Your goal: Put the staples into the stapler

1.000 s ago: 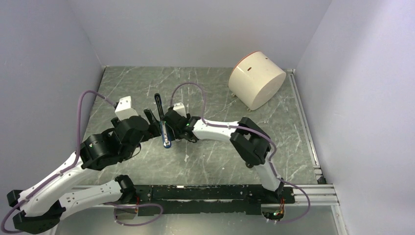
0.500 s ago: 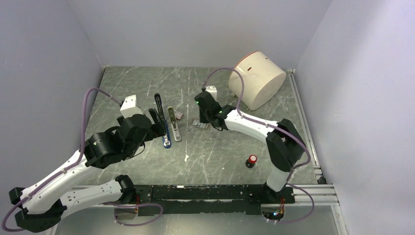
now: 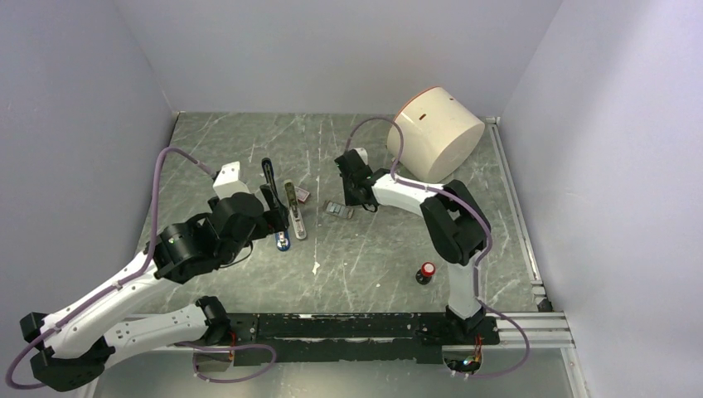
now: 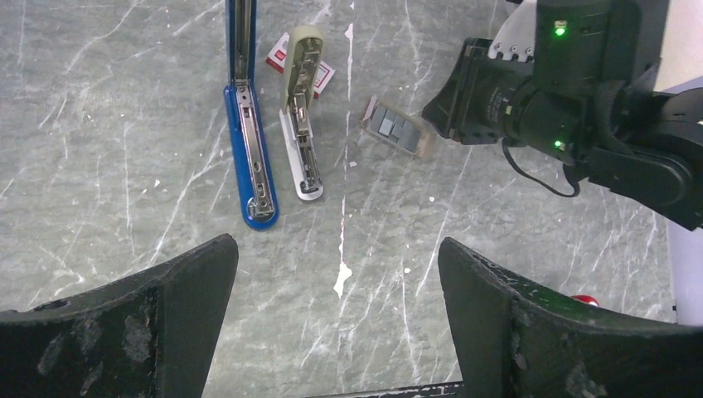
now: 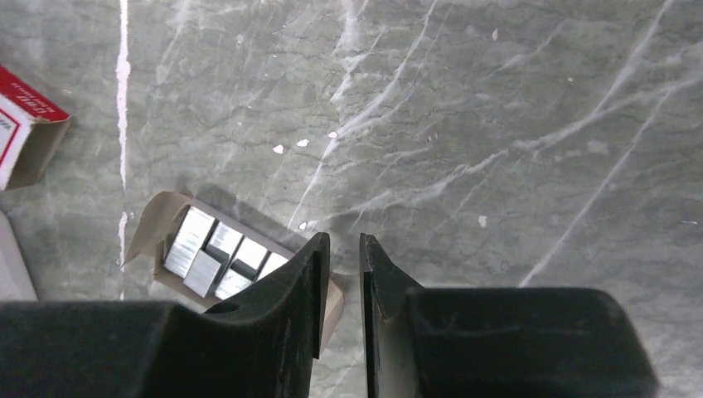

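One blue stapler (image 4: 247, 141); one beige-olive stapler-like bar (image 4: 302, 116); one open tray of staples (image 4: 398, 130); one red-white box sleeve (image 4: 282, 60); one red-capped knob (image 3: 427, 272); one cream drum (image 3: 434, 133).

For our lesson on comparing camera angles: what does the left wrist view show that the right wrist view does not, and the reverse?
Only the left wrist view shows the slim blue stapler lying opened flat, the beige-olive bar beside it, and the black right arm. Only the right wrist view shows the right gripper close up, fingers nearly together, beside the tray. Both show the open cardboard tray of grey staples and the red-and-white box sleeve on the grey marble table.
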Available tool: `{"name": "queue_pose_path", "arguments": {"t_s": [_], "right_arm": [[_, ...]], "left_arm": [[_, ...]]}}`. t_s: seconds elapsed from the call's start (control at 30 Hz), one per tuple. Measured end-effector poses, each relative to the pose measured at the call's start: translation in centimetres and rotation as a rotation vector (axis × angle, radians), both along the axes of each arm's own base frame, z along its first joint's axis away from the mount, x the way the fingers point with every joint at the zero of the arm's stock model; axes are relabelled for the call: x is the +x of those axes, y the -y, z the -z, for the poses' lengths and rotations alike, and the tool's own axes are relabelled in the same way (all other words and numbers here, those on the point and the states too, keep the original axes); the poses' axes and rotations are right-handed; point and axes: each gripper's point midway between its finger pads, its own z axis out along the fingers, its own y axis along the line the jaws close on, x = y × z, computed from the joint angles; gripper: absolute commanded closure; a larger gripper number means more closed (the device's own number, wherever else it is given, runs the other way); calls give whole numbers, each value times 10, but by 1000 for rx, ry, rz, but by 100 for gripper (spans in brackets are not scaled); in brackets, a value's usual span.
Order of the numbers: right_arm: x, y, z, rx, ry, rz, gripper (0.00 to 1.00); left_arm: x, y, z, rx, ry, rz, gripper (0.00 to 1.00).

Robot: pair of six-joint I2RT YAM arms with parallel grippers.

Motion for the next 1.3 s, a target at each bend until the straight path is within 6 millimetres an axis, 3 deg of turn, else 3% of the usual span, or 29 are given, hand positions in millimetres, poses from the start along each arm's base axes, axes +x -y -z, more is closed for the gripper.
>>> {"name": "queue_pose_path", "arguments": {"t_s": [0.17, 0.47, 0.73, 0.9, 1.03, 1.1, 1.3], "right_arm": [[2, -2, 13, -14, -29, 2, 76], [0, -4, 14, -10, -46, -17, 76], [-23, -1, 15, 2, -107, -55, 76], [-37, -2, 14, 9, -135, -80, 71], [-43, -4, 11, 13, -141, -104, 57], [-44, -6, 8, 17, -136, -113, 56], [-42, -2, -5, -6, -99, -106, 65]], "left_arm": [[1, 0, -3, -4, 12, 2, 4], [6, 6, 0, 34, 18, 23, 4], [10, 11, 10, 70, 14, 42, 4], [11, 12, 11, 79, 16, 49, 4], [11, 13, 11, 79, 18, 51, 4], [11, 13, 12, 81, 17, 52, 4], [11, 14, 14, 78, 13, 59, 4]]}}
